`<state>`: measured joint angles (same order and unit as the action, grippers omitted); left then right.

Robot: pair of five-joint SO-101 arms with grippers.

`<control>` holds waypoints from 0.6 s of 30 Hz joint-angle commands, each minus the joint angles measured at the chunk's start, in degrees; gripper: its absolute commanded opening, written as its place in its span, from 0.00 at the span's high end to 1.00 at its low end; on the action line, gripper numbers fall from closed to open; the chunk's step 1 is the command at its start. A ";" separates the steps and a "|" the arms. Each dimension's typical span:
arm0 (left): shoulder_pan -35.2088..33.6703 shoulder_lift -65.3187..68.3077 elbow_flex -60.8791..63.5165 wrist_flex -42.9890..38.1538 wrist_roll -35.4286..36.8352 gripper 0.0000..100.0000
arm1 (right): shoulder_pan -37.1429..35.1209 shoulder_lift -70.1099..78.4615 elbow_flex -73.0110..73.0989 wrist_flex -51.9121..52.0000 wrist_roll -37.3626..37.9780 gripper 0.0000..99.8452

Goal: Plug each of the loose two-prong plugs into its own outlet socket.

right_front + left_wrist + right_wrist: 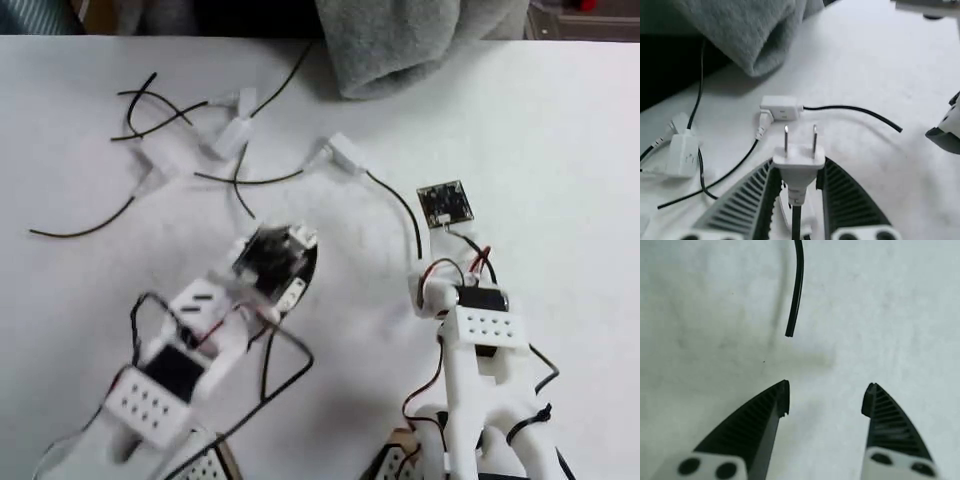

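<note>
The plug (798,159) sits in the left gripper (799,165), jaws clamped on its white body from both sides. Both prongs are bare and point out ahead. Its black cord runs back between the jaws.

Straight in front of the prongs, near but not touching, a white socket (781,108) lies on the table (560,150). From the high view that socket (345,152) is near the middle of the table, towards the far side. The left gripper (278,262) hangs nearer the arms than the socket.

A black wire (405,210) runs from the socket towards the right arm and stops at a cut end. That end (789,334) lies just ahead of the right gripper (825,392). The right jaws are wide apart with nothing between them, above bare tabletop.

Off to the far left of the table there's a loose tangle: more white connectors (235,130) with thin black wires (150,105) crossing each other. I cannot tell which of them are plugs and which are sockets. One white block (682,150) lies beside the left gripper's path.

A grey cloth (400,40) is bunched at the table's far edge, beyond the socket.
</note>
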<state>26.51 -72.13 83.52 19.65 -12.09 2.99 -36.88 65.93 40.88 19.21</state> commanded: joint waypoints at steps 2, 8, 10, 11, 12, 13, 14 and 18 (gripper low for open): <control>0.22 -17.19 13.27 -9.41 0.26 0.98 | -0.40 -1.45 -0.26 -0.66 -0.26 0.77; -4.35 -30.55 13.63 1.41 0.70 0.98 | -0.92 -2.07 -1.05 -0.66 -0.26 0.77; -5.41 -32.57 13.45 3.60 0.70 0.98 | -2.77 -2.07 -3.16 -0.22 -0.26 0.77; -5.41 -32.75 13.45 3.78 0.70 0.98 | -4.00 -2.07 -4.40 -0.04 -0.26 0.77; -5.41 -32.57 13.45 3.78 0.70 0.98 | -5.23 -2.07 -5.89 0.48 -0.26 0.79; -5.32 -32.48 13.45 3.78 0.70 0.98 | -6.55 -2.07 -7.74 1.54 -0.26 0.82; -5.32 -32.40 13.45 3.78 0.70 0.98 | -7.78 -2.07 -9.67 2.59 -0.26 0.85; -5.32 -32.40 13.45 4.04 0.70 0.98 | -12.53 -2.07 -20.66 8.31 -0.26 0.99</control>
<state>21.58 -103.52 97.23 23.52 -12.00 -5.27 -36.79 56.70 44.31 19.21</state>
